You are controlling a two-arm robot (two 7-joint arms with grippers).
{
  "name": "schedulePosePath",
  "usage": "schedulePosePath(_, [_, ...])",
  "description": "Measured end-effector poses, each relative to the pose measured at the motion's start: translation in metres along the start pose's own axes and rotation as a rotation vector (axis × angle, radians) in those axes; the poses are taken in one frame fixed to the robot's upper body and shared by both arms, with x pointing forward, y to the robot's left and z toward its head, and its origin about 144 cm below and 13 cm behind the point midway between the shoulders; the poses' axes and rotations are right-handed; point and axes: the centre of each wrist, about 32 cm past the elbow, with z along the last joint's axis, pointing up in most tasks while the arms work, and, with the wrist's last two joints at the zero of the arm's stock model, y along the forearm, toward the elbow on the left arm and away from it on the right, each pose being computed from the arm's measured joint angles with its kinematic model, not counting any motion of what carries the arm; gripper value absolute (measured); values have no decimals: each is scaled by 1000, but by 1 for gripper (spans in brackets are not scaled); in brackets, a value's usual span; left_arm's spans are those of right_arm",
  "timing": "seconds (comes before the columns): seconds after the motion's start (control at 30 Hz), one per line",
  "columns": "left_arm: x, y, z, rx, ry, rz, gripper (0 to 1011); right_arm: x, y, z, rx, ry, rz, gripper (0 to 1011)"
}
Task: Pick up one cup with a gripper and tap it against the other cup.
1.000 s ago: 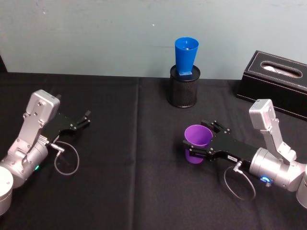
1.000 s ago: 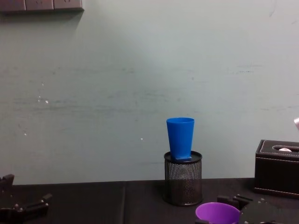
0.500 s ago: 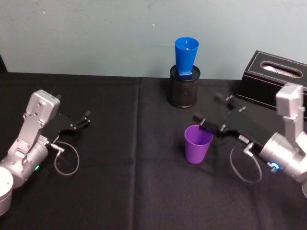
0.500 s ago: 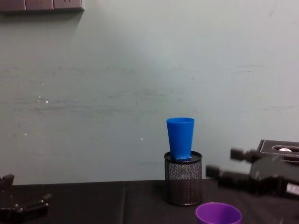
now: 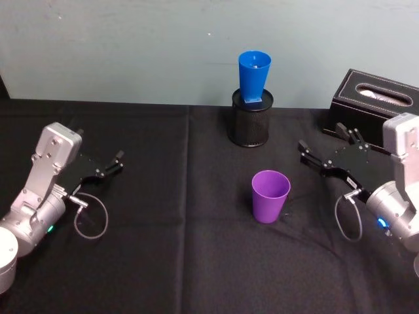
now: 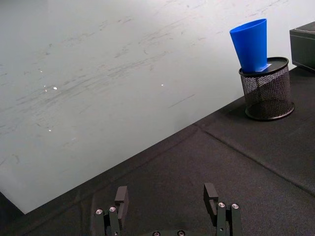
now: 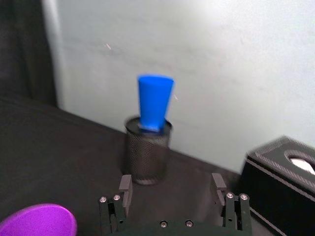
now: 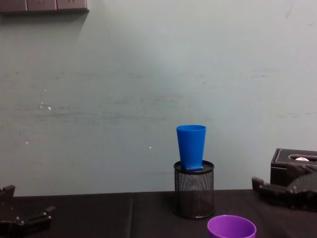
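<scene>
Both my arms low, nothing gripped.
Right black two-finger gripper point(image 5: 324, 152) spread wide, lifted; left black gripper point(image 5: 112, 165) parked, fingers apart.

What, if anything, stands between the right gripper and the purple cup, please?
Nothing visible does. The right gripper is open beside the purple cup, with only bare black cloth between them.

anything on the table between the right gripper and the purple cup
No. In the head view only bare black tablecloth separates the open right gripper from the upright purple cup; the gripper sits off to the cup's right, not touching it.
</scene>
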Motion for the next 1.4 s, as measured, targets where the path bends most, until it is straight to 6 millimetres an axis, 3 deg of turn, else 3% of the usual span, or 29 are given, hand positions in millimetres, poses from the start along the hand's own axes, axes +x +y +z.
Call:
schedulePosePath(0.3, [0, 0, 0, 0, 0, 0, 1005, -4, 3, -8, -104, -34, -68, 1003])
schedulePosePath(1.4, [0, 0, 0, 0, 0, 0, 1005, -4, 5, -9, -102, -31, -51, 1003])
